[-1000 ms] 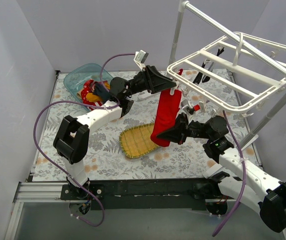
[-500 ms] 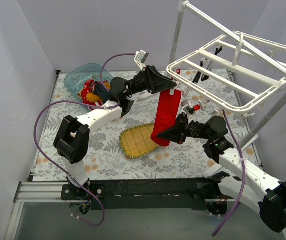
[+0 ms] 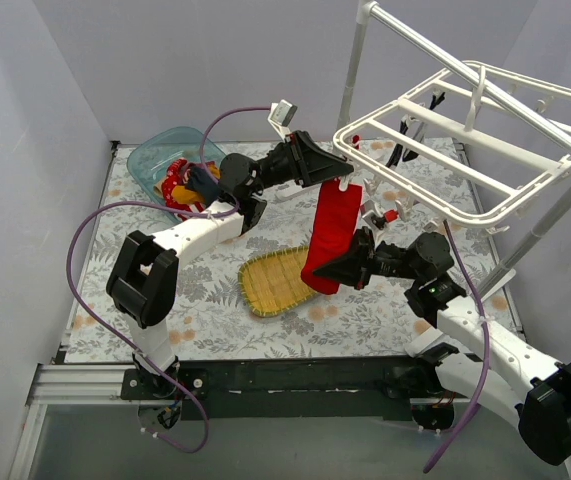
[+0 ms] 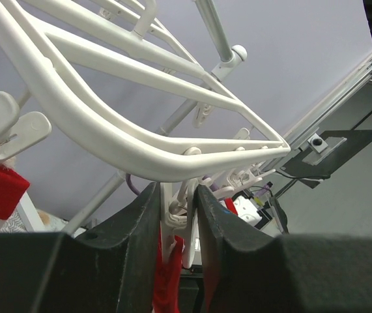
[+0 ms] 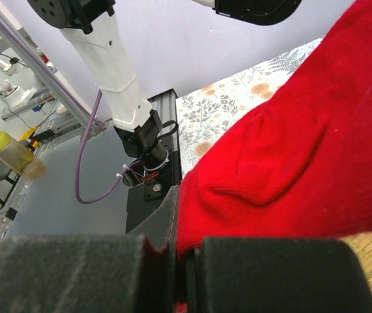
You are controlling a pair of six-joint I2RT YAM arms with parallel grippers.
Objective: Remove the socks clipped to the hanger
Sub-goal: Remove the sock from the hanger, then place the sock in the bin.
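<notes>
Floral worktop [image 3: 215, 290] lies under the hanger [image 3: 465, 160]. At the hanger's near-left corner, a red sock [image 3: 333, 230] hangs from a clip [image 4: 179, 218]. The left jaws squeeze that clip. Below the hanger, the right jaws pinch the sock's lower end.

place: robotics lab test cell
enclosure: plain grey panels [image 3: 35, 150] at 9, 12 and 3 o'clock
frame: aluminium rail [image 3: 75, 385] at 6 o'clock
mount: black bar [image 3: 285, 377] carrying two arm bases
wiring: loose purple cable [image 3: 69, 260]
table: floral cloth [image 3: 205, 290]
</notes>
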